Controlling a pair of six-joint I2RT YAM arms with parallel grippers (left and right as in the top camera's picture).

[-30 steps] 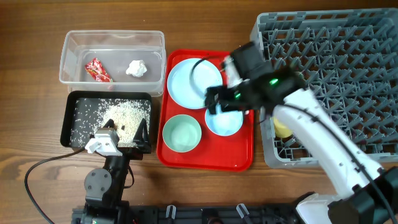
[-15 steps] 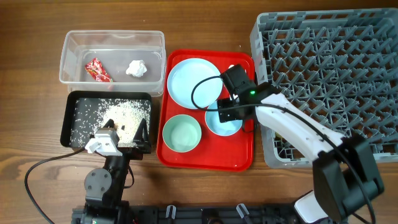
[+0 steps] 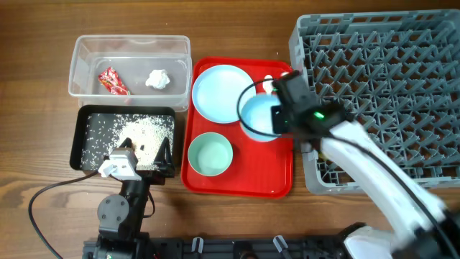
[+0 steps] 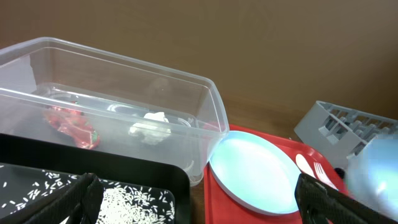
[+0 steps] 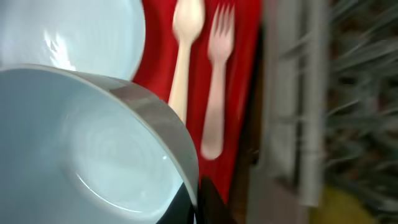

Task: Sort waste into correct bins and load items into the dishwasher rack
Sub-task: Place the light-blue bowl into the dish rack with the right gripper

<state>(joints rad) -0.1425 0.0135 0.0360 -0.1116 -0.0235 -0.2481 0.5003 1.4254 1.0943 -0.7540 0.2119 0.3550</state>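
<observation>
My right gripper (image 3: 279, 119) (image 5: 196, 194) is shut on the rim of the light blue bowl (image 3: 257, 117) (image 5: 81, 155) and holds it tilted above the red tray. A white spoon (image 5: 183, 50) and fork (image 5: 214, 81) lie on the tray beside the grey dishwasher rack (image 3: 381, 86). The light blue plate (image 3: 218, 92) (image 4: 255, 168) and pale green bowl (image 3: 210, 155) also rest on the tray. In the clear tub (image 3: 129, 42) are the red wrapper (image 3: 113, 80) and the tissue ball (image 3: 157, 79). Rice (image 3: 144, 133) fills the black tray (image 3: 80, 137). My left gripper (image 3: 140, 155) (image 4: 199, 205) is open at that tray's near edge.
The flat red tray (image 3: 237, 180) lies between the two bins on the left and the rack on the right. A cable (image 3: 57, 191) curls over the wooden table by the left arm's base.
The right gripper has shut on the light blue bowl's rim and raised it off the red tray, toward the back. The left arm has not moved.
</observation>
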